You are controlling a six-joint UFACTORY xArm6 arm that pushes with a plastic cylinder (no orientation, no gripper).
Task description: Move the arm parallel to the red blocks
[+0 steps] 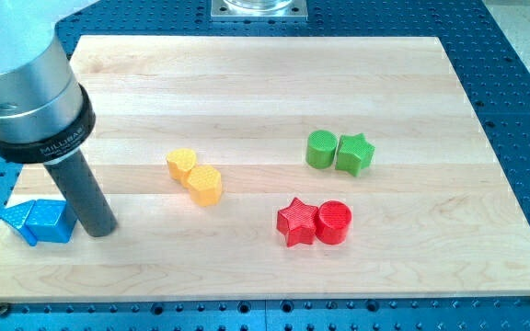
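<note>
Pale wood desk [247, 74] fills the view, carrying four block pairs. No pincer on this rig, so no grasp state to record; the arm ends in a dark rod.

Landmark: red pair, sitting toward the view's bottom, right of centre. Red star [296, 222] and red cylinder [334, 222] touch, side by side, their line running roughly left to right.

Rod: my tip [100, 230] rests far to the view's left of the red pair, at about the same height in the view, just beside the blue blocks [39, 222], possibly touching.

Green cylinder [320, 149] and green star [355, 154] lie above the red pair. Yellow blocks [195, 176] lie up and left of it, between tip and reds but higher.

Judgement: sweep straight along the view's left-right direction, on a track offset from the red pair. Keep below the yellow blocks; avoid dragging the blue ones at departure.
</note>
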